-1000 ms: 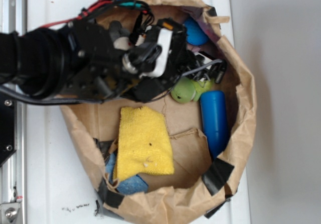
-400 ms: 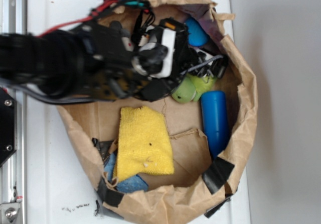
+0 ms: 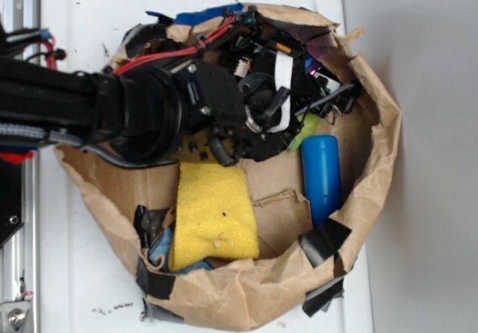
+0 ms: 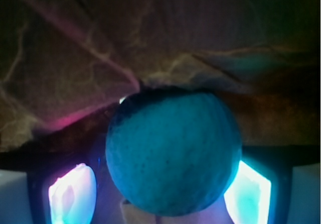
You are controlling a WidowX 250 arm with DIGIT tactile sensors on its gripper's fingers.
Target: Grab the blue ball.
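In the wrist view the blue ball (image 4: 173, 153), teal and finely textured, fills the middle of the frame against the brown paper wall. My gripper (image 4: 160, 186) stands open around it. The left pad (image 4: 70, 194) is a small gap away from the ball and the right pad (image 4: 248, 191) sits at the ball's edge. In the exterior view the black arm (image 3: 216, 109) reaches into the upper right of the paper bag (image 3: 381, 184) and hides the ball.
A bright blue cylinder (image 3: 323, 176) lies along the bag's right wall. A yellow cloth (image 3: 213, 213) lies in the lower middle, with blue cloth scraps (image 3: 158, 249) at the lower left. A sliver of the green plush (image 3: 308, 130) shows beside the arm.
The arm has moved right and deeper into the bag's upper right corner, now covering the ball and most of the green plush. The bag's rim has shifted and spread.
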